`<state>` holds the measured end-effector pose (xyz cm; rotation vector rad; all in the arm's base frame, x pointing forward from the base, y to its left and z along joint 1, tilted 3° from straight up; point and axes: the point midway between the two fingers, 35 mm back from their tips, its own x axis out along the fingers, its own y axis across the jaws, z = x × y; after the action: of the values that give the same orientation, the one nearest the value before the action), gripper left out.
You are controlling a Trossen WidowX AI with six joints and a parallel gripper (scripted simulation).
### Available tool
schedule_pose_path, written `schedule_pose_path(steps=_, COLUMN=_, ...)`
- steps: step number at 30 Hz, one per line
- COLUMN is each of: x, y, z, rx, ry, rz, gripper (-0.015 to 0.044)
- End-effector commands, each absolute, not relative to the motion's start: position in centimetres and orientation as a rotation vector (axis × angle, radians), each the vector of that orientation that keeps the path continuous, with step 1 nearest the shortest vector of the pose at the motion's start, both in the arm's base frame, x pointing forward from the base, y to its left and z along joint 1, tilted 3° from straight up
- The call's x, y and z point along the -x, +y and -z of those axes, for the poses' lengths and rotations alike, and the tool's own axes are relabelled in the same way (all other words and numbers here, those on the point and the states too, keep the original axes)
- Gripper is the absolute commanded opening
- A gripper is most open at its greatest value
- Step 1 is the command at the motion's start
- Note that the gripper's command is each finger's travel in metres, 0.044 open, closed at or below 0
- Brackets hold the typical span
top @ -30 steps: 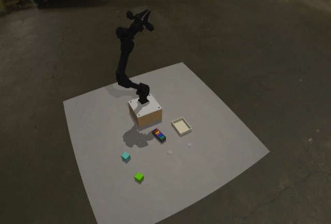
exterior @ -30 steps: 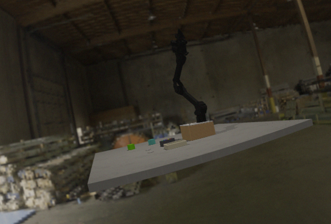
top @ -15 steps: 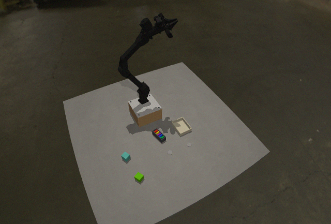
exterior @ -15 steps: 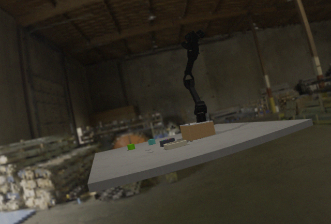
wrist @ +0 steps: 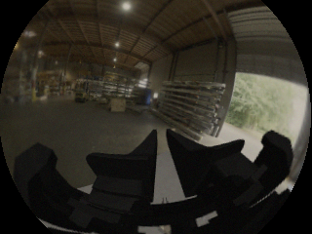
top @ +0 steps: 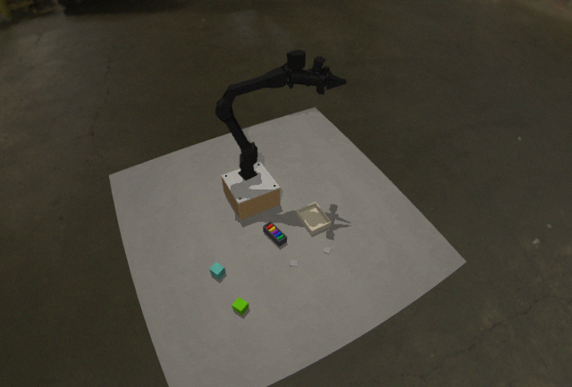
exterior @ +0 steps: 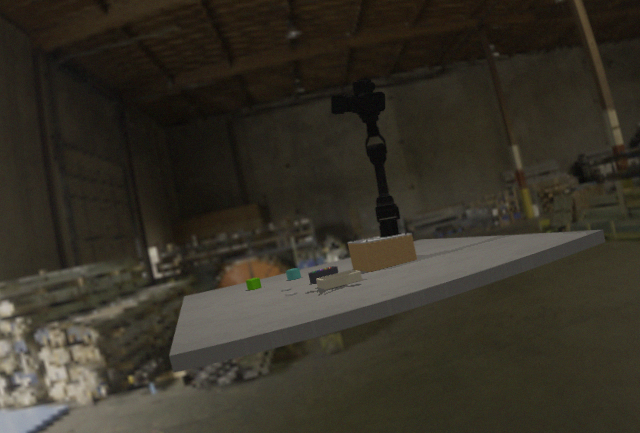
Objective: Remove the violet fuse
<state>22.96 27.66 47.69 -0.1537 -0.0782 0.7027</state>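
Violet shows only from the top view, where the violet fuse [top: 277, 233] sits among the coloured fuses in the one fuse block [top: 274, 234], just beside the single tray [top: 314, 218]. From the exterior view the fuse block [exterior: 323, 274] is a dark bar whose fuse colours barely register. High above the tray, the jaws [top: 340, 80] are pressed nearly together on nothing; the wrist view shows a thin slit between them. Two cubes, one teal cube [top: 217, 270] and one green cube [top: 239, 306], rest on the tabletop [top: 378, 235] well apart from the tray.
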Motion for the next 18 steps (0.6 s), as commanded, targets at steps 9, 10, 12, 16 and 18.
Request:
schedule_pose_path(steps=9, x=-33.1, y=24.5, z=-34.9, rx=0.633, ry=0.195, rz=-0.593, gripper=0.0064)
schedule_pose_path(steps=10, x=-33.9, y=23.8, z=-33.7, rx=0.679, ry=0.223, rz=-0.585, gripper=0.0064)
schedule_pose_path(steps=12, x=-35.5, y=22.1, z=-31.0, rx=0.779, ry=0.29, rz=-0.572, gripper=0.0064)
schedule_pose_path(steps=16, x=-38.1, y=18.1, z=-25.6, rx=0.959, ry=0.437, rz=-0.57, gripper=0.0064)
schedule_pose_path(steps=18, x=-38.9, y=15.8, z=-23.0, rx=1.037, ry=0.514, rz=-0.581, gripper=0.0064)
